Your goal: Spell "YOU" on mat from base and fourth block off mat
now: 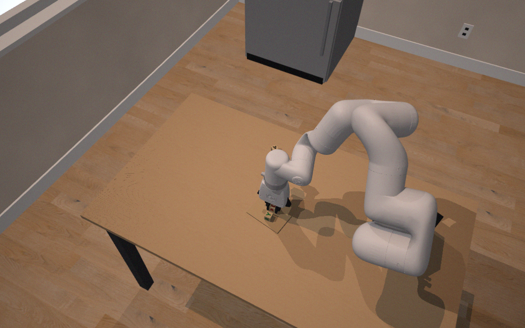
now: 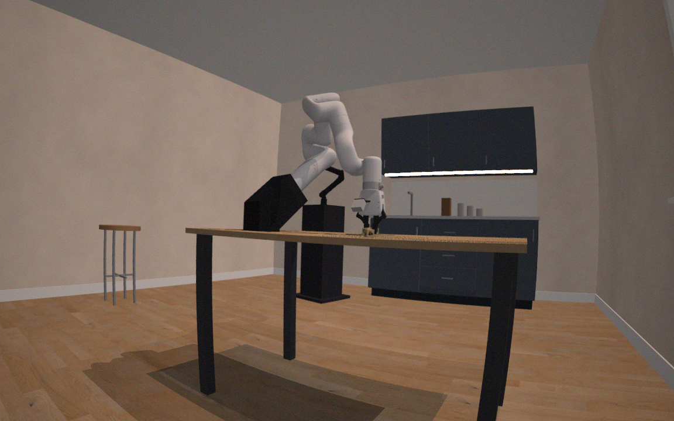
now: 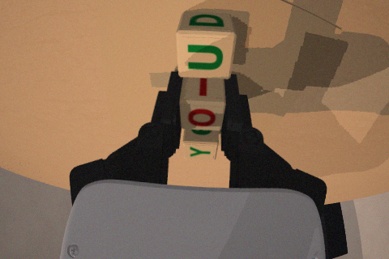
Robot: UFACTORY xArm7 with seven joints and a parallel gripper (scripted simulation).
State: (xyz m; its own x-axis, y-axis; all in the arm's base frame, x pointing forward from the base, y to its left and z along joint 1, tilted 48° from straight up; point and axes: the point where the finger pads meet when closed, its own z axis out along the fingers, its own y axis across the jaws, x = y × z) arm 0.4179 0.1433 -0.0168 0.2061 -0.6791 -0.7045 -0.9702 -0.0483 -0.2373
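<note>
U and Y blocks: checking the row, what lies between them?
The O block, held in the tool, sits between the U block and Y block, in the wrist view.

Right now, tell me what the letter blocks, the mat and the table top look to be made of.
U block, and O block held in the gripper jaws: probably painted wood, pale matte faces with flat green and red letters. Mat: thin, matte tan sheet, perhaps card or cork; only a faint outline shows. Table top: wood-look board, matte tan with faint grain, on dark legs.
</note>
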